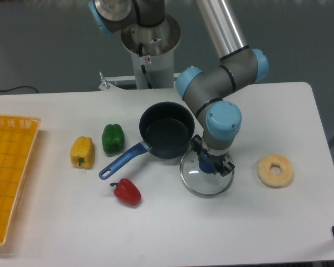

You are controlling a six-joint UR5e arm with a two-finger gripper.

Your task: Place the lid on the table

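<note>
The lid point(206, 179), clear glass with a metal rim and a blue knob point(208, 166), lies flat on the white table point(167, 222), just front-right of the dark blue saucepan point(167, 130). My gripper point(212, 163) hangs straight down over the lid's centre. Its black fingers stand on either side of the knob with small gaps showing, so it looks open. The wrist hides the lid's back edge.
The saucepan's blue handle point(121, 161) points front-left. A red pepper point(127, 192), a green pepper point(112, 138) and a yellow pepper point(82, 152) lie to the left. A yellow mesh tray point(8, 172) sits at the far left. A bagel lies to the right.
</note>
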